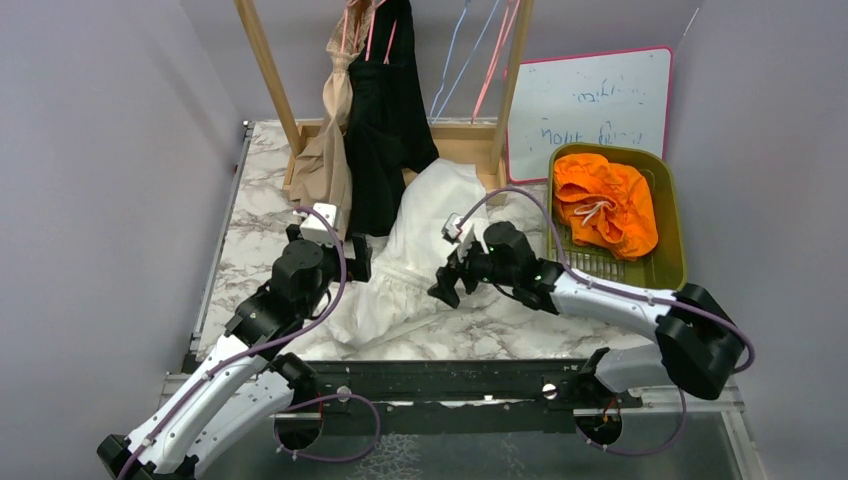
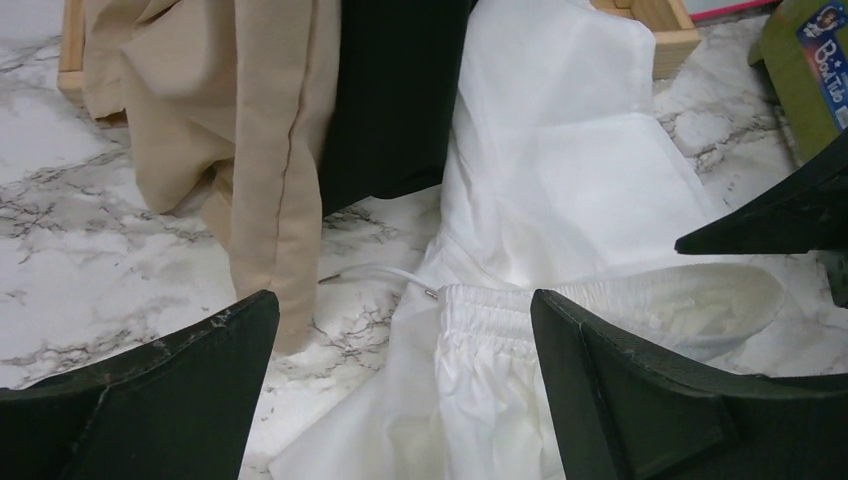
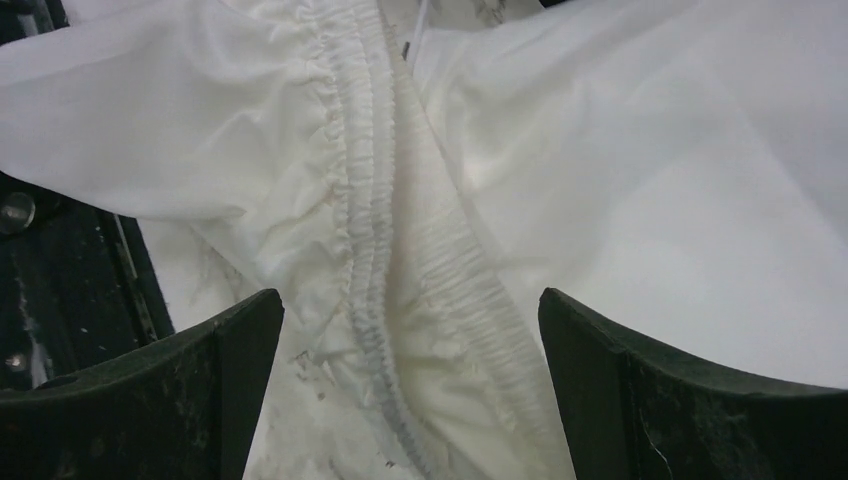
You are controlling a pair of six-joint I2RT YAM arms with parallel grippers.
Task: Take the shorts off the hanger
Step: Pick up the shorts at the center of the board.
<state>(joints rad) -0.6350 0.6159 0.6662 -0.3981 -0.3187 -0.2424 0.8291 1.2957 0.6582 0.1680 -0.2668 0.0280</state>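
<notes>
Lavender-grey walls enclose the cell on three sides. A white, grey-veined marble tabletop fills the floor of the cell. A black rail runs along its near edge.

At the rear stands a wooden rack, its base resting on the tabletop. A whiteboard with a pink border and faint blue writing leans against the back wall at the right. In front of it sits an olive-green bin.

Location of the shorts:
- cream-white shorts: flat on the tabletop, reaching from the rack base toward the near edge, between the two arms.
- black shorts: suspended on the rack from pink hangers, lower edge reaching the tabletop.
- tan shorts: suspended just left of the black pair, touching it.
- orange shorts: crumpled inside the bin.

Left tool: jaws spread, over the drawstring end and gathered waistband of the cream-white pair. Right tool: jaws spread to either side of the same waistband, clamping nothing.
</notes>
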